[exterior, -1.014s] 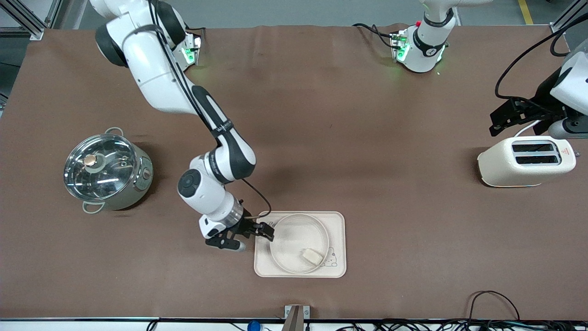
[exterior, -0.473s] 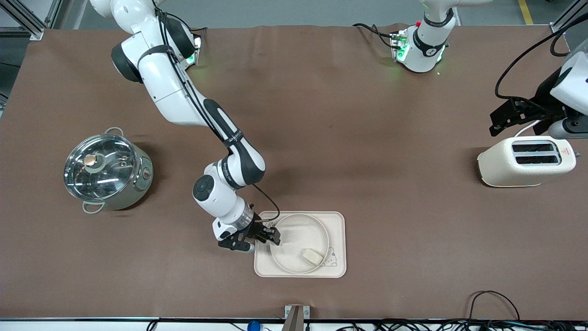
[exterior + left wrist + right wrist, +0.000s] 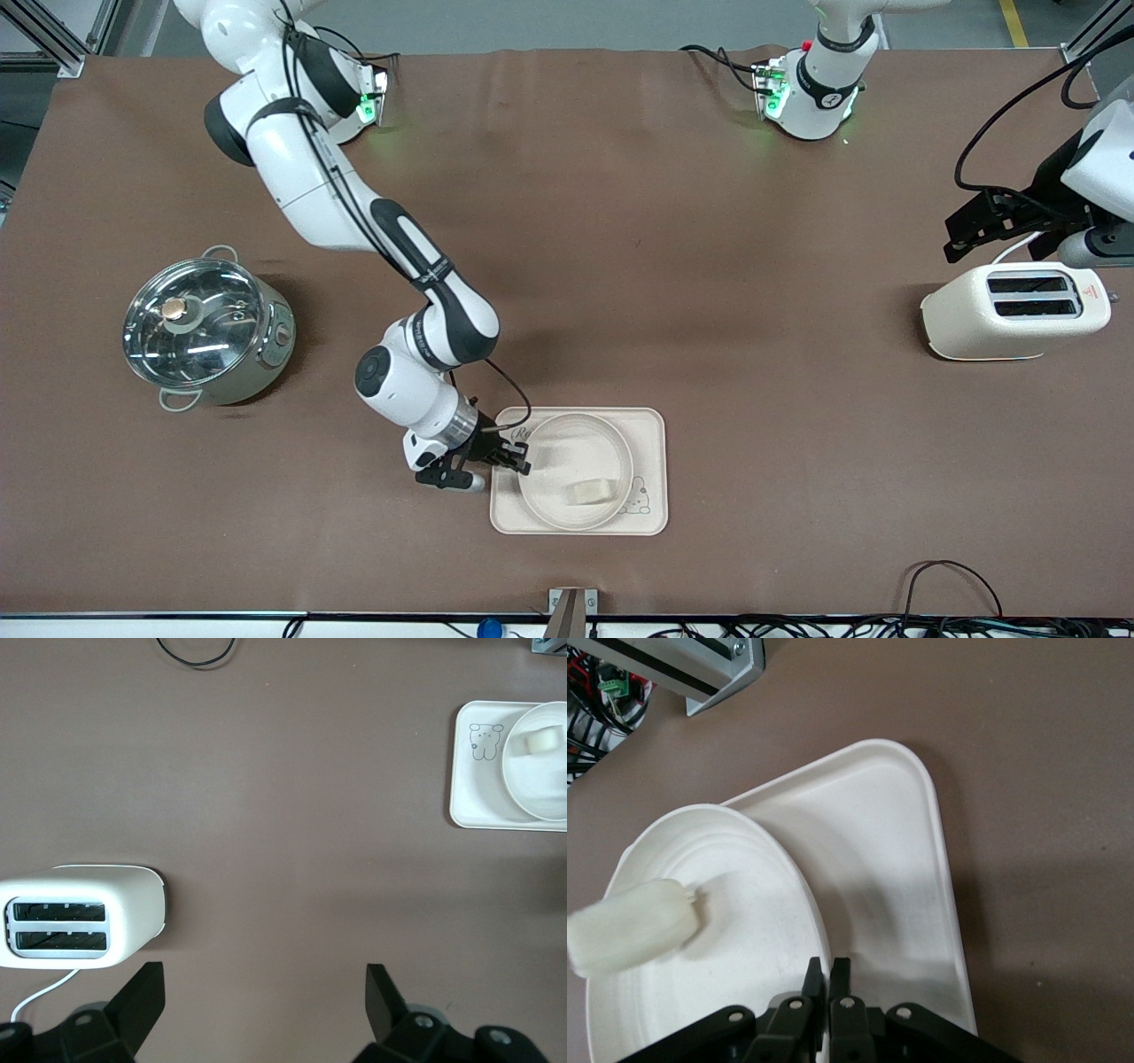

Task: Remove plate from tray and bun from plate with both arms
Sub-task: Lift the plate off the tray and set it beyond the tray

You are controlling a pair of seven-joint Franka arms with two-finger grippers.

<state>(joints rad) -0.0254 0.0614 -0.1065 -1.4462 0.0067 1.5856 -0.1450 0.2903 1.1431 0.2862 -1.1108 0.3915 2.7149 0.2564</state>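
The round cream-white plate (image 3: 567,456) lies on the rectangular cream tray (image 3: 651,425), with the small pale bun (image 3: 593,490) in it near the edge closest to the front camera. My right gripper (image 3: 521,461) is shut on the plate's rim at the side toward the right arm's end. In the right wrist view, its fingers (image 3: 828,970) pinch the rim of the plate (image 3: 735,992), with the bun (image 3: 629,926) inside. My left gripper (image 3: 961,235) waits open above the toaster; its wrist view shows the gripper (image 3: 263,1010) empty.
A cream toaster (image 3: 1014,310) stands at the left arm's end, also in the left wrist view (image 3: 80,917). A steel pot with a glass lid (image 3: 204,332) stands at the right arm's end. A metal bracket (image 3: 571,607) sits at the table's front edge.
My right gripper moved in from beside the tray to the plate's rim and shut on it. The plate shifted slightly and the bun turned inside it. The left arm has not moved.
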